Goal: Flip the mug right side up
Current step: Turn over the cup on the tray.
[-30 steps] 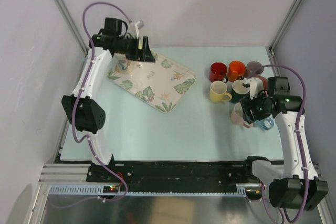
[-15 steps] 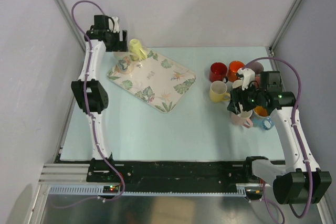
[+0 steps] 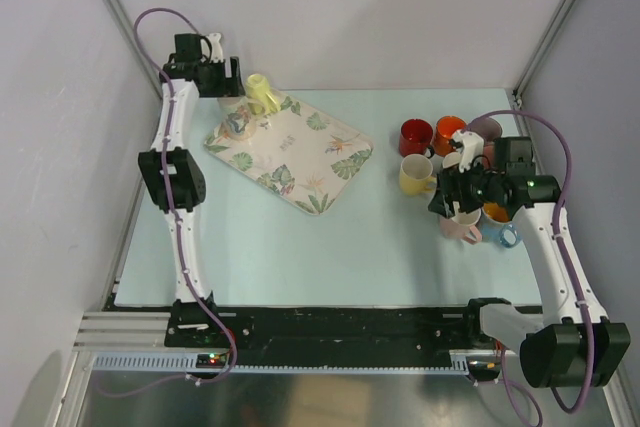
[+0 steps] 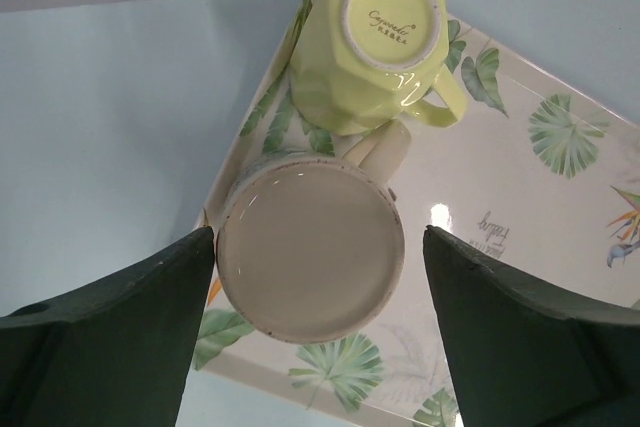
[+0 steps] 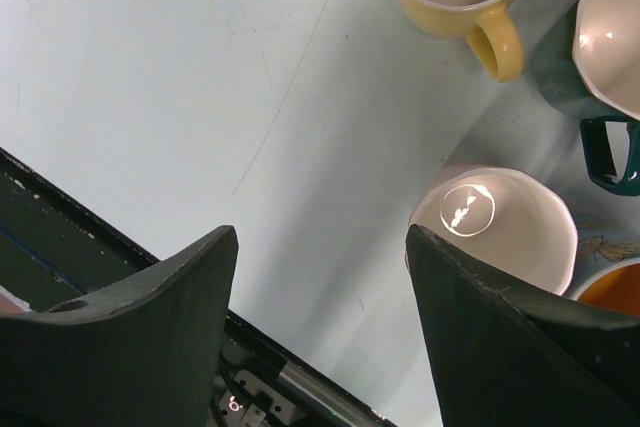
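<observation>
Wide open and empty, the left tool point(image 4: 318, 242) hovers over the upside-down beige mug point(image 4: 305, 267) on the tray point(image 4: 520, 207).

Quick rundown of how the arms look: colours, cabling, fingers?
The left arm and right arm match: white link shells, black joint housings, a purple cable looping along each. Their fingers are broad black wedges. Small green lights glow near the right wrist.

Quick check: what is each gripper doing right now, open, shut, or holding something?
Left gripper: open, holding nothing.
Right gripper: open, holding nothing.
</observation>
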Robot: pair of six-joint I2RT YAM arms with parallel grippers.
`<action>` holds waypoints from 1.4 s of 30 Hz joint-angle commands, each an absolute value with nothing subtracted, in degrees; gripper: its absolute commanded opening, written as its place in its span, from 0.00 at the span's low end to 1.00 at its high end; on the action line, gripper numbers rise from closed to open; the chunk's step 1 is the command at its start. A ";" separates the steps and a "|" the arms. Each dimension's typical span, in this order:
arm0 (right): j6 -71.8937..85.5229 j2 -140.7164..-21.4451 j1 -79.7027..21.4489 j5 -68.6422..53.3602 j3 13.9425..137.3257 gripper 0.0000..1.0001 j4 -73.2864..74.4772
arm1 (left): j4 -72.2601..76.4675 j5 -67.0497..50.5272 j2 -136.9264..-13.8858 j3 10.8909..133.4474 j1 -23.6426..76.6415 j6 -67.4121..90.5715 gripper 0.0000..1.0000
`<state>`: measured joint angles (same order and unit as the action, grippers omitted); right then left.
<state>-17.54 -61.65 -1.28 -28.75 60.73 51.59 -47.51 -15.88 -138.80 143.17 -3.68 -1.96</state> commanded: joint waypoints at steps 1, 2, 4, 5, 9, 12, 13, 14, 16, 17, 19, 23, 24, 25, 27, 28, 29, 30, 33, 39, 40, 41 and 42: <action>-16.11 -62.53 -1.56 -30.27 60.68 0.74 49.25 | -45.32 -17.58 -140.50 145.03 -3.20 -2.56 0.89; -15.96 -62.73 -1.66 -30.30 60.66 0.74 49.06 | -45.33 -17.40 -140.56 144.63 -3.09 -2.69 0.88; -15.88 -63.08 -1.75 -30.27 60.72 0.73 48.85 | -45.41 -17.29 -140.46 143.63 -2.97 -3.13 0.87; -15.85 -63.22 -1.84 -30.30 60.72 0.73 48.77 | -45.47 -17.30 -140.19 143.14 -2.89 -3.28 0.86; -16.05 -63.85 -2.78 -30.03 60.80 0.73 48.26 | -46.33 -19.79 -138.39 140.17 -2.60 -4.32 0.79; -16.41 -64.40 -3.91 -29.99 61.10 0.73 47.21 | -46.90 -21.68 -135.36 135.60 -2.30 -4.68 0.75; -16.55 -64.59 -4.41 -29.94 61.18 0.73 46.63 | -46.92 -22.75 -133.73 133.68 -2.12 -4.98 0.74; -16.54 -64.90 -4.84 -29.78 61.31 0.73 45.64 | -46.93 -23.50 -132.43 131.00 -1.98 -5.65 0.73; -16.24 -65.75 -5.72 -29.66 61.87 0.74 43.82 | -46.82 -24.40 -129.48 126.20 -1.48 -6.99 0.70; -15.94 -66.14 -6.02 -29.68 62.31 0.74 43.09 | -46.79 -24.64 -128.02 124.27 -1.27 -7.58 0.69; -15.02 -67.23 -6.36 -30.10 63.39 0.74 41.64 | -46.83 -24.88 -125.74 120.12 -0.87 -8.60 0.66; -13.54 -69.52 -6.84 -31.06 65.92 0.75 40.14 | -46.82 -26.08 -121.91 113.59 -0.55 -9.10 0.62; -13.19 -70.09 -7.11 -31.39 66.45 0.74 39.80 | -46.79 -26.58 -121.12 111.90 -0.50 -9.12 0.61; -12.92 -70.46 -7.29 -31.60 66.93 0.75 39.19 | -46.82 -27.17 -120.06 110.05 -0.51 -9.09 0.61; -12.59 -71.54 -8.30 -31.94 67.73 0.75 38.17 | -46.79 -28.24 -118.15 107.67 0.99 -9.30 0.60; -12.67 -72.24 -9.12 -32.14 68.10 0.75 37.80 | -46.78 -28.97 -117.21 106.35 1.68 -9.53 0.60; -12.93 -72.86 -9.79 -32.33 68.50 0.75 37.40 | -46.81 -29.52 -116.53 105.34 2.16 -9.86 0.60; -13.36 -73.61 -10.78 -32.69 68.84 0.75 37.07 | -46.83 -30.14 -115.70 104.30 2.93 -10.34 0.60; -15.83 -75.33 -13.81 -33.69 69.80 0.76 35.96 | -46.92 -31.65 -113.81 101.88 5.00 -12.09 0.59; -21.54 -82.91 -20.43 -35.79 73.91 0.76 33.73 | -46.89 -34.33 -112.24 100.16 9.00 -14.02 0.59; -23.64 -84.13 -21.60 -35.83 74.53 0.76 33.39 | -46.87 -34.96 -112.28 100.09 9.55 -14.04 0.59; -26.98 -85.66 -22.58 -35.75 75.28 0.76 33.00 | -46.86 -35.50 -112.30 99.97 9.96 -13.96 0.59; -29.66 -86.86 -23.77 -35.59 76.13 0.76 32.67 | -46.90 -35.99 -112.27 99.82 10.47 -13.88 0.60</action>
<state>-19.53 -83.07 -20.29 -34.02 71.79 36.32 -42.09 -29.39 -113.36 101.86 8.40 -14.46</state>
